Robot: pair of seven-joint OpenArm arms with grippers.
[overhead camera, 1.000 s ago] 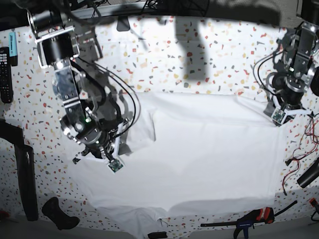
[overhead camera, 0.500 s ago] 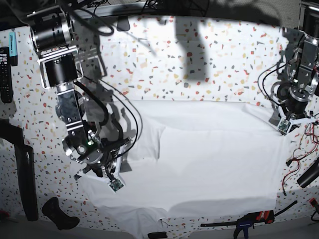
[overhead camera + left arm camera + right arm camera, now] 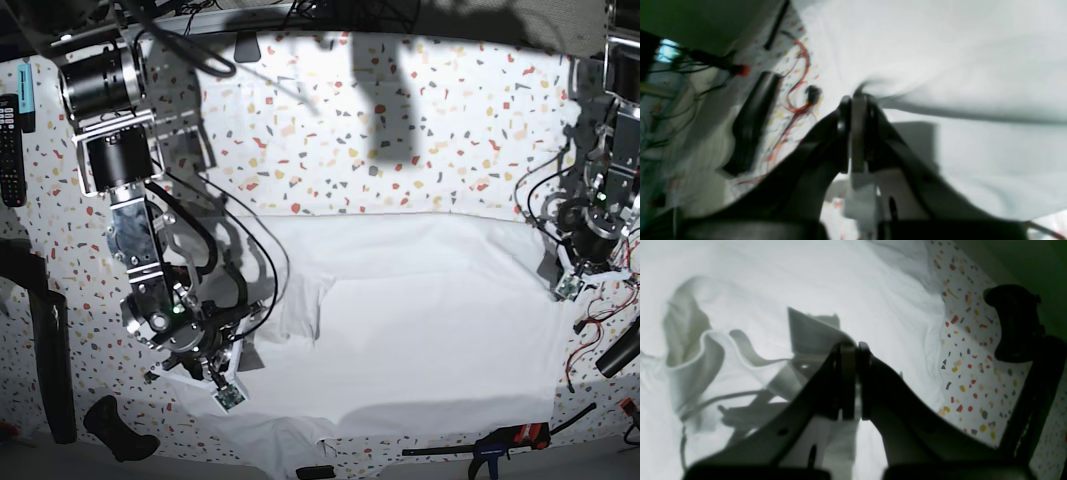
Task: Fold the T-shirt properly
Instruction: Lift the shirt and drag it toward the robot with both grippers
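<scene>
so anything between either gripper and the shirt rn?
Nothing visible. The left gripper and the right gripper are each shut directly on a pinch of the T-shirt, at opposite side edges.

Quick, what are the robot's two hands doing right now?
Left end effector: closed, pinching the T-shirt.
Right end effector: closed, gripping the T-shirt.

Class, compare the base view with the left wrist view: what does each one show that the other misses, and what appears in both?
Only the base view shows the right gripper, the remote and the T-shirt's whole spread. Only the left wrist view shows, close up, the left gripper shut on a pinch of cloth. Both show the T-shirt, the speckled table and the red wires beside it.
</scene>
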